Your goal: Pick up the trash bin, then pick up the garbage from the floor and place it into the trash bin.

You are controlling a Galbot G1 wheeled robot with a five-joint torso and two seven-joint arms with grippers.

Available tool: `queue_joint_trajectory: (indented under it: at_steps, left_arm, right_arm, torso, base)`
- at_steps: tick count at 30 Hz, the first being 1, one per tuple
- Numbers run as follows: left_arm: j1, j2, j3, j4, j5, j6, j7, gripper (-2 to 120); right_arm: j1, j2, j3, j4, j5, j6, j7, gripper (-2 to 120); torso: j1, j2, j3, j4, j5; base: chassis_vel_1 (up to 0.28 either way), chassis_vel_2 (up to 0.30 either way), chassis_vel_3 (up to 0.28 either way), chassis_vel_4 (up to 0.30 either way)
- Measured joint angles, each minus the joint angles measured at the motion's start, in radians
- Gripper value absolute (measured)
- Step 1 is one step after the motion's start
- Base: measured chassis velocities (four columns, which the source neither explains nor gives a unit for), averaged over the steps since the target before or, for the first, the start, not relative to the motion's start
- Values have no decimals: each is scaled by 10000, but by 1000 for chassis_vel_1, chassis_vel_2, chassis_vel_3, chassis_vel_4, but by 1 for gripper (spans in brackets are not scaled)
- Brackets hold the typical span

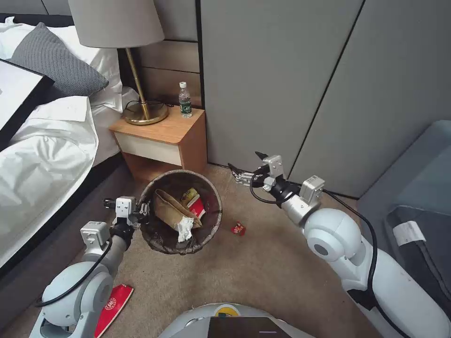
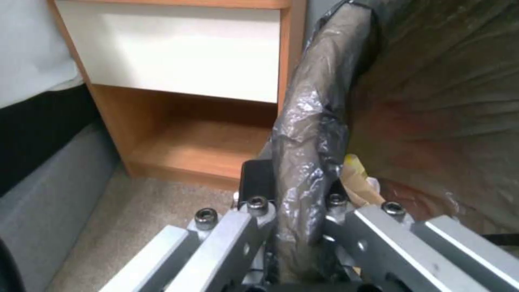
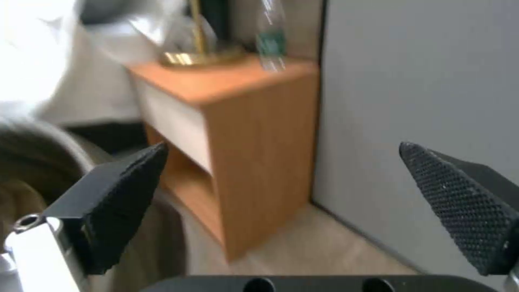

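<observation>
**Trash bin gripped at left rim**

Trash bin [image 1: 181,213] held by left end effector [image 1: 141,212], clamped on bag-lined rim. Red garbage scrap [image 1: 238,228] on floor just right of bin. Right end effector [image 1: 245,165] spread wide, farther right, near wall.

carpet [image 1: 263,277] beige | nightstand [image 1: 162,136] wooden | wall panels [image 1: 282,70] grey | bed [image 1: 42,155] white

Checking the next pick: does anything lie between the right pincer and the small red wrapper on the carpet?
Nothing visible does. The right pincer hangs open near the wall panels, and bare carpet lies between it and the red wrapper. The trash bin, held at its rim by the left pincer, sits beside that path.
</observation>
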Motion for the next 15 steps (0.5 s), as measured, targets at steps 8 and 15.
queue_joint_trajectory:
  at_steps: [8,15]
  left_arm:
    - [67,-16,-29,-140,-89,57,-40,2]
    - [73,-21,-26,-192,-99,93,-58,2]
  right_arm:
    - [-1385,403,338,-1233,-791,464,-231,100]
    - [-1687,651,234,-2337,-1002,631,-578,100]
  torso:
    - [0,1,-1,0,-3]
    - [0,0,-1,0,-1]
  base:
    - [0,0,0,0]
    - [0,0,0,0]
